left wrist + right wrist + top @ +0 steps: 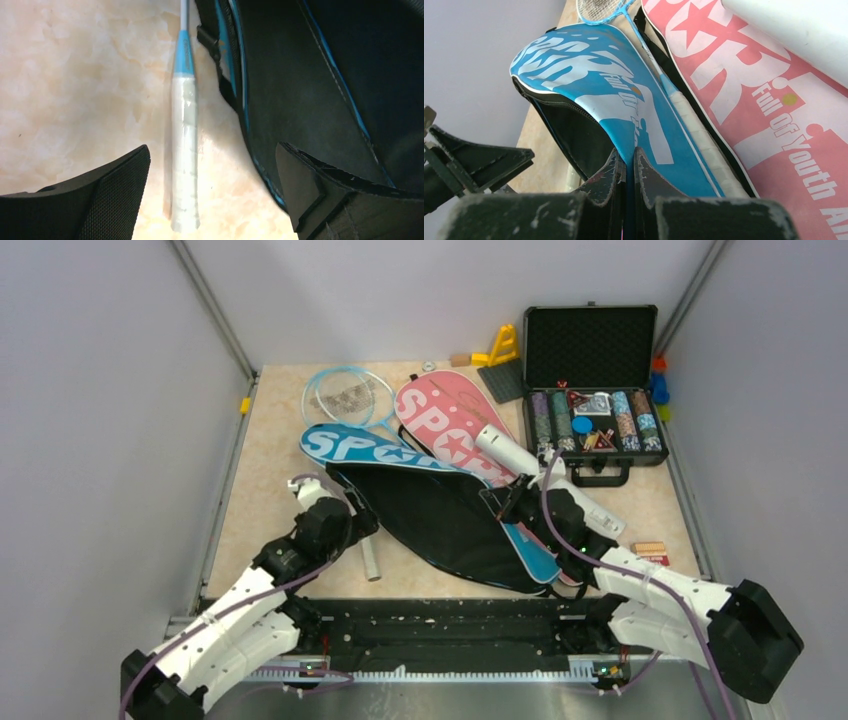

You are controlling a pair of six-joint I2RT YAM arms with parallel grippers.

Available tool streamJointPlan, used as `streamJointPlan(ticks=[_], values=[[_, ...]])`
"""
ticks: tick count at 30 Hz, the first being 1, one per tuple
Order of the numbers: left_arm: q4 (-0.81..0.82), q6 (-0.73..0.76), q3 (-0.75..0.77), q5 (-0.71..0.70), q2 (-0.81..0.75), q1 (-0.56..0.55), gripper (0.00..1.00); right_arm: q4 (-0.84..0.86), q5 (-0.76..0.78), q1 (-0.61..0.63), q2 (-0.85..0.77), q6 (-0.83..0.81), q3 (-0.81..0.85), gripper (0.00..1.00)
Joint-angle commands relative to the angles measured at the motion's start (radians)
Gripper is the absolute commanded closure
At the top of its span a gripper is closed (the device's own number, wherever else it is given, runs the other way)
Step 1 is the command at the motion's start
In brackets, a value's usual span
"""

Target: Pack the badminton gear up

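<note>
The blue "SPORT" cover [375, 448] lies unzipped in the middle, its black lining [440, 520] showing. My right gripper [630, 167] is shut on the edge of its blue flap [599, 85] and holds it up. The pink cover [445, 415] lies behind it with the white tube [510, 452] on top. Two light-blue racket heads [345, 395] rest at the back left. One white racket handle [184, 150] lies on the table beside the black lining [300, 75]. My left gripper [212, 192] hangs open above that handle, which sits nearer the left finger. A second handle [704, 145] lies between the blue and pink covers.
An open black case of poker chips [595, 390] stands at the back right. A yellow plastic toy [503, 345] and a grey pad [505, 380] are at the back. Small wooden blocks [650, 550] lie near the right edge. Walls close in the table on three sides.
</note>
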Motion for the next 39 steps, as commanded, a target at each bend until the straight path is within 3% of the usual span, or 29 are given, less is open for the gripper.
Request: streamJointPlan(ticks=[1,4,8,12,17,20,22,23,25,26,28,31,34,39], values=[[0.228,0.03,0.005,-0.039,0.105,0.024,0.01,0.08,-0.039,0.006,0.023,0.002,0.057,1.0],[0.282,0.05,0.067,-0.029,0.214,0.029,0.01,0.101,-0.103,0.005,0.023,-0.024,0.043,1.0],[0.254,0.075,0.134,-0.177,0.362,0.052,0.01,0.058,-0.123,0.005,-0.051,-0.054,-0.006,1.0],[0.292,0.104,0.158,-0.149,0.46,0.122,0.09,-0.057,-0.137,0.005,-0.158,-0.103,-0.027,0.98],[0.471,0.153,0.174,-0.075,0.544,0.202,0.18,-0.142,-0.208,0.005,-0.229,-0.131,-0.047,0.94],[0.511,0.169,0.219,-0.048,0.591,0.23,0.33,-0.203,-0.243,0.005,-0.25,-0.157,-0.03,0.88],[0.519,0.199,0.263,-0.032,0.618,0.232,0.5,-0.24,-0.268,0.005,-0.25,-0.201,-0.011,0.82],[0.523,0.217,0.288,-0.019,0.629,0.232,0.61,-0.256,-0.274,0.005,-0.243,-0.228,-0.004,0.79],[0.478,0.244,0.359,-0.009,0.662,0.232,0.97,-0.277,-0.273,0.005,-0.219,-0.278,0.018,0.71],[0.414,0.247,0.408,-0.014,0.685,0.231,1.0,-0.283,-0.275,0.006,-0.19,-0.305,0.034,0.59],[0.259,0.243,0.533,-0.002,0.739,0.229,1.0,-0.316,-0.269,0.019,-0.127,-0.373,0.087,0.38],[0.121,0.252,0.653,-0.008,0.801,0.207,1.0,-0.351,-0.099,0.124,-0.012,-0.498,0.178,0.28],[0.092,0.29,0.694,-0.008,0.819,0.17,1.0,-0.349,0.072,0.21,0.127,-0.618,0.284,0.23],[0.052,0.334,0.745,-0.022,0.827,0.137,1.0,-0.301,0.237,0.225,0.328,-0.695,0.456,0.21]])
